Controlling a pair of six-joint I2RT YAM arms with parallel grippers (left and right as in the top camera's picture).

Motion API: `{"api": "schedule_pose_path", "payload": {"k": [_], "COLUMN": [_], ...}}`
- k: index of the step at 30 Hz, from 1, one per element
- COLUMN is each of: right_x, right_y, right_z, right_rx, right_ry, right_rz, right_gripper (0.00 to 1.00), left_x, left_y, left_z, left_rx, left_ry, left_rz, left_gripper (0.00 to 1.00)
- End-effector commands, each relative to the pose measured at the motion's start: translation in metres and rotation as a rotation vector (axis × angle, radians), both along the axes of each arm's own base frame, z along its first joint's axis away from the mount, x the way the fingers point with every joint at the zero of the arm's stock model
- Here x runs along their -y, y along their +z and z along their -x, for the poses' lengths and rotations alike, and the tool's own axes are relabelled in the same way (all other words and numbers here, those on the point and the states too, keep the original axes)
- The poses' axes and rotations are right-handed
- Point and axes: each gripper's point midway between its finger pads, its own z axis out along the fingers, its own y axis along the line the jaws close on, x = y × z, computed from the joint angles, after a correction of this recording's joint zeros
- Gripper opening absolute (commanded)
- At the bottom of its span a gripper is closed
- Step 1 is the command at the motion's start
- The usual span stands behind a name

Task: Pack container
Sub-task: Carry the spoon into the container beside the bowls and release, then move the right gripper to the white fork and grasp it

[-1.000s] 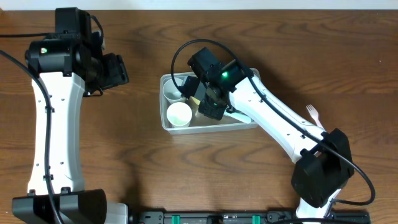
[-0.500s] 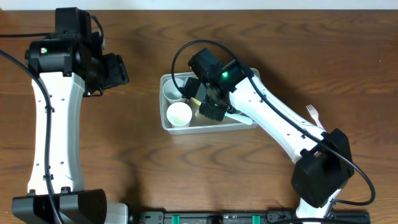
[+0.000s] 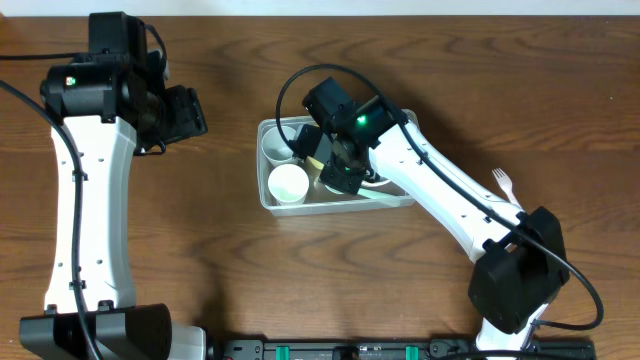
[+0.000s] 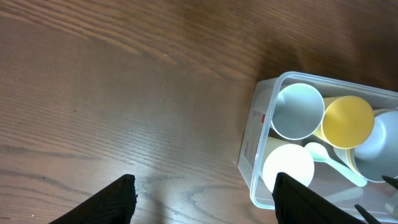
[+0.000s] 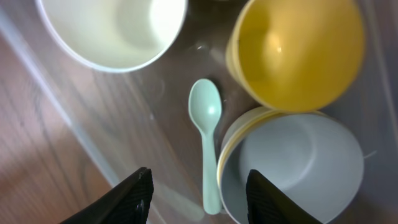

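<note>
Overhead view: the container (image 3: 330, 206) lies on the worktop (image 3: 230, 250) with its long axis running left to right. The right claw (image 3: 338, 168) hangs within its outline, and the left claw (image 3: 186, 112) is well apart on its left. A white fork (image 3: 503, 184) lies outside the container, beside the right arm. If it is the next item, the right arm is judged the nearer. Left wrist view: the left claw (image 4: 205, 202) is spread and empty over bare wood, with the container (image 4: 252, 146) off to its right. Right wrist view: the right claw (image 5: 196, 196) is spread and grips nothing. On the floor of the container (image 5: 168, 87) a pale green spoon (image 5: 209, 146) lies directly ahead, handle toward the claw, between a white cup (image 5: 112, 25) and a yellow cup (image 5: 298, 50).
</note>
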Motion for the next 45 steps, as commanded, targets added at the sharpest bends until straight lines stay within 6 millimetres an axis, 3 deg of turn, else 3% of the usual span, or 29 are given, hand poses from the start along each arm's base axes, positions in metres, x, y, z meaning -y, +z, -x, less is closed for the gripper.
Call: {"api": "schedule_pose_path", "payload": {"k": [1,3,5,10,12,14,19,21,24,29,34,39,45], "right_x": [0.004,0.018,0.04,0.117,0.161,0.202,0.294,0.322,0.341,0.349,0.349,0.338,0.337], "right_y": [0.011,0.034,0.07,0.157,0.173,0.172,0.126,0.099,0.056,-0.01,-0.055,-0.086,-0.105], "right_z": [-0.013,-0.029,-0.048,-0.083,-0.09,-0.089,-0.072,-0.067,-0.061,-0.05,-0.044,-0.039,-0.034], "right_rx": [0.048,0.132,0.238,0.413,0.434,0.396,0.234,0.185,0.11,0.028,-0.013,-0.084,-0.137], "right_ry": [-0.155,-0.256,-0.36,-0.59,-0.692,-0.776,-0.936,-1.005,-1.03,-1.018,-1.01,-0.978,-0.979], "right_rz": [-0.005,0.003,-0.005,-0.118,-0.15,-0.152,-0.061,-0.035,-0.022,0.014,0.016,-0.023,-0.007], "right_gripper": [0.51,0.52,0.56,0.89,0.91,0.92,0.96,0.98,0.99,0.99,0.99,0.99,0.98], "left_x": [-0.002,-0.002,-0.002,-0.003,-0.003,-0.003,-0.003,-0.003,-0.003,-0.003,-0.003,-0.003,-0.003], "left_y": [-0.005,-0.005,-0.005,-0.005,-0.005,-0.005,-0.005,-0.005,-0.005,-0.005,-0.005,-0.005,-0.005], "left_z": [0.001,0.001,0.001,0.001,0.001,0.001,0.001,0.001,0.001,0.001,0.001,0.001,0.001], "left_rx": [-0.019,-0.019,-0.019,-0.019,-0.019,-0.019,-0.019,-0.019,-0.019,-0.019,-0.019,-0.019,-0.019], "left_ry": [0.002,0.002,0.002,0.004,0.004,0.004,0.004,0.004,0.004,0.004,0.004,0.004,0.004], "left_rz": [-0.001,-0.001,-0.001,-0.008,-0.008,-0.008,-0.008,-0.008,-0.008,-0.008,-0.008,-0.008,-0.008], "left_gripper": [0.72,0.71,0.71,0.71,0.71,0.72,0.72,0.71,0.71,0.71,0.71,0.71,0.71]}}
